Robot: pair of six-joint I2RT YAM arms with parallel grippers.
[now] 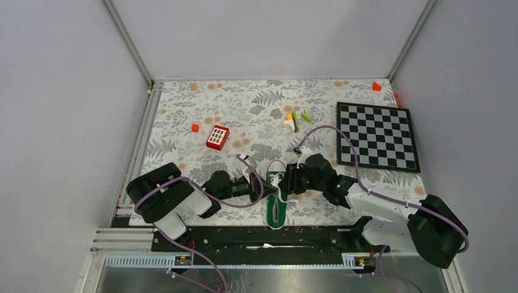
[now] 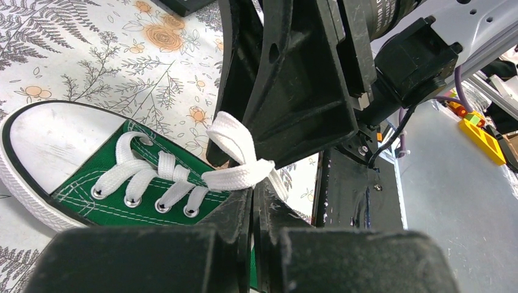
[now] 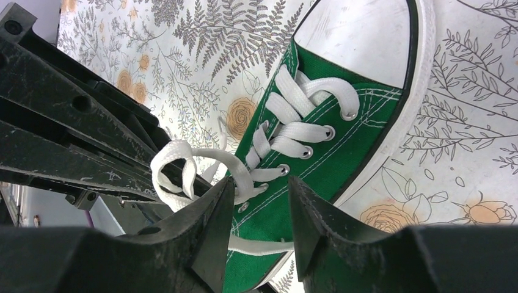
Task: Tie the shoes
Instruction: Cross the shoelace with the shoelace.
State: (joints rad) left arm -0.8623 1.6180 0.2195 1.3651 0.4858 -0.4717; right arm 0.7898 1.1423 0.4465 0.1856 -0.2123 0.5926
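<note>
Green sneaker (image 1: 277, 204): near middle of floral worktop (image 1: 244, 104), toe pointing far, between both hands.
Left hand (image 2: 253, 192): fully closed, white lace (image 2: 235, 177) apparently pinched at tips.
Right hand (image 3: 262, 186): jaws half apart above eyelets, gripping nothing.

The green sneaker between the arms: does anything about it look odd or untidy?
Its white lace is untied: a loose loop stands up off the sneaker, pinched in the shut left gripper, while the right gripper gapes open beside it.
</note>
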